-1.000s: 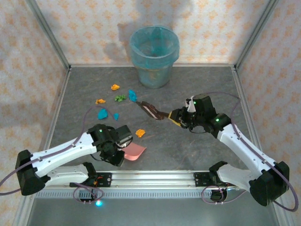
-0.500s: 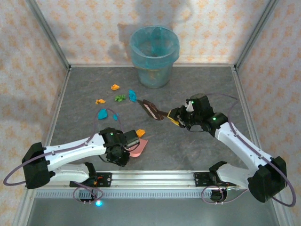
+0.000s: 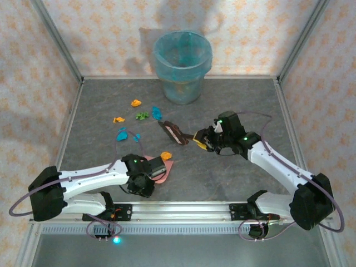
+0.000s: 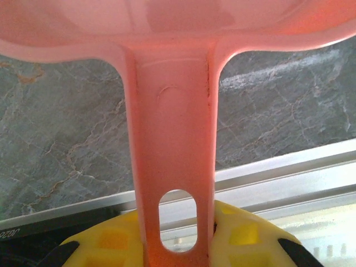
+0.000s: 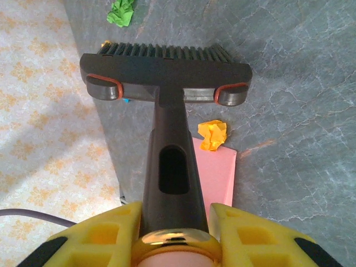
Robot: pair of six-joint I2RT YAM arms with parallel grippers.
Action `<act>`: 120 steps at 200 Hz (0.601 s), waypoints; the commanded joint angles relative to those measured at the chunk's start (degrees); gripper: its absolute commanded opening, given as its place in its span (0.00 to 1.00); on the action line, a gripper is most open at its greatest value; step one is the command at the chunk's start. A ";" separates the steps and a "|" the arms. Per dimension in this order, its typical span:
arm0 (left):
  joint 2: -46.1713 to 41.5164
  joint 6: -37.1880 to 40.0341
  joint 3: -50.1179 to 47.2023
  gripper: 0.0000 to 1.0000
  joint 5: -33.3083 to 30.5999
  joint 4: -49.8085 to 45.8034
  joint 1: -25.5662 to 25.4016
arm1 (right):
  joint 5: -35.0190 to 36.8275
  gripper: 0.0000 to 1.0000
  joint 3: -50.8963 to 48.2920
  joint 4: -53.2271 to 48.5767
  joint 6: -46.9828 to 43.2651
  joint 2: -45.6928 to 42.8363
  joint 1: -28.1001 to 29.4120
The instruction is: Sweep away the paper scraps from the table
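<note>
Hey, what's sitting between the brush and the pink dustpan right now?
One orange paper scrap lies between the brush and the pink dustpan, right at the dustpan's front edge. The right wrist view shows it most plainly.

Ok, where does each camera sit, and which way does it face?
Top external: fixed above and behind the arm bases, looking down across the table to the bin; both arms show, left gripper holding the dustpan, right gripper the brush.
Left wrist: looks along the dustpan handle at table and frame rail; its yellow fingers at the bottom.
Right wrist: looks along the brush at an orange scrap and a green scrap; yellow fingers below.
Shared: top and right wrist both show the orange scrap by the dustpan.
</note>
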 commanded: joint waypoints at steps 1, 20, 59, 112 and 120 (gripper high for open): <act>0.95 -1.74 -1.37 0.00 -1.02 0.85 -0.27 | -1.53 0.00 -0.63 1.83 1.60 0.17 0.80; 1.14 -1.86 -1.76 0.00 -1.07 1.61 -0.34 | -0.65 0.00 -0.66 0.50 1.32 -0.94 1.53; 1.95 -1.70 -1.92 0.00 -1.95 2.59 -0.27 | -2.01 0.00 -2.25 2.15 2.61 -2.51 2.91; 2.05 -2.03 -2.54 0.00 -3.25 3.04 -0.28 | -4.01 0.00 -4.28 1.75 3.66 -3.75 4.01; 1.92 -2.13 -2.57 0.00 -3.48 3.14 -0.32 | -4.64 0.00 -4.34 2.08 4.38 -4.61 4.42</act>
